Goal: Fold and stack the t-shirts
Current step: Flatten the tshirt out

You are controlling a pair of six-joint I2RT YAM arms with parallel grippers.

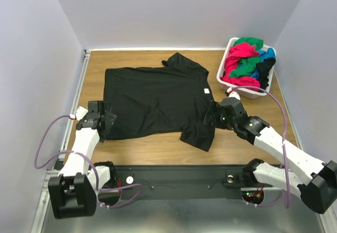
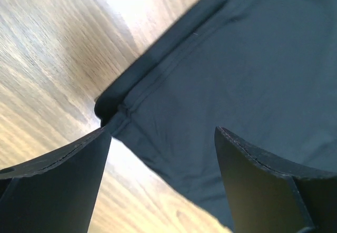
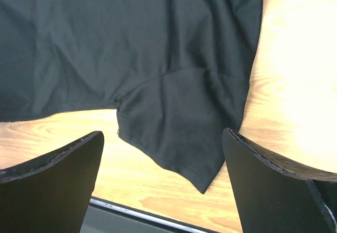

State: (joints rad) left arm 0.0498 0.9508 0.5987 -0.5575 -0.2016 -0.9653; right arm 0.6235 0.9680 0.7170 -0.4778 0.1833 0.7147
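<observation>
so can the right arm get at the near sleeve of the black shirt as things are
Probably yes. The right hand hangs open over that sleeve of the black shirt. The sleeve lies flat with nothing on top of it or between the fingers and the cloth.

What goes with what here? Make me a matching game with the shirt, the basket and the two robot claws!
Things:
1. black t-shirt
2. white basket
3. left gripper
4. right gripper

Places and states:
a. holds the colourful shirts, at the far right of the table
b. open above the near sleeve
c. spread out in the middle of the table
d. open at the hem corner, on the left side

Pairs: 1-c, 2-a, 3-d, 4-b
</observation>
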